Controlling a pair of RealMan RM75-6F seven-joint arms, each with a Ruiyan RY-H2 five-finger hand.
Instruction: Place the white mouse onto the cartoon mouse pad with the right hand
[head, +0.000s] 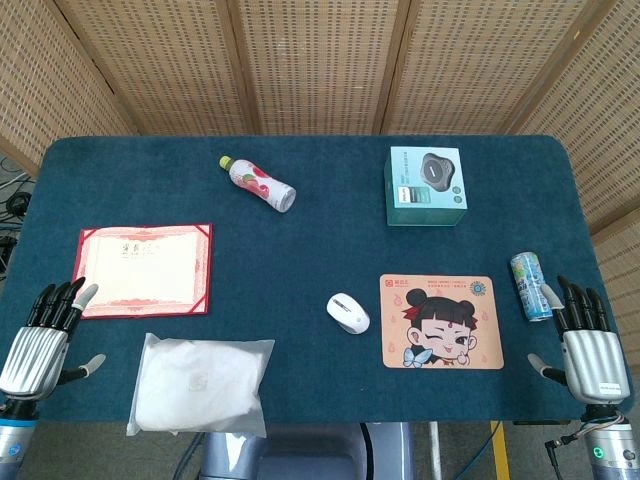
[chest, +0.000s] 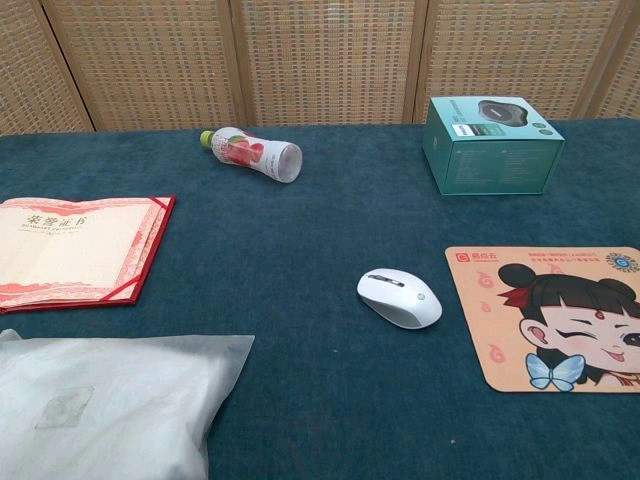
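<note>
The white mouse (head: 348, 312) (chest: 399, 297) lies on the blue tablecloth just left of the cartoon mouse pad (head: 441, 321) (chest: 550, 318), not touching it. The pad is orange-beige with a winking cartoon girl. My right hand (head: 583, 341) rests at the table's front right corner, fingers spread and holding nothing, well right of the pad. At the front left corner, my left hand (head: 47, 341) is likewise open and empty. Neither hand appears in the chest view.
A drink can (head: 530, 286) lies between the pad and my right hand. A teal box (head: 425, 186) (chest: 492, 146) stands behind the pad. A pink bottle (head: 258, 183) (chest: 252, 154), a red certificate folder (head: 144, 270) (chest: 75, 250) and a white plastic bag (head: 198, 384) (chest: 105, 408) occupy the left.
</note>
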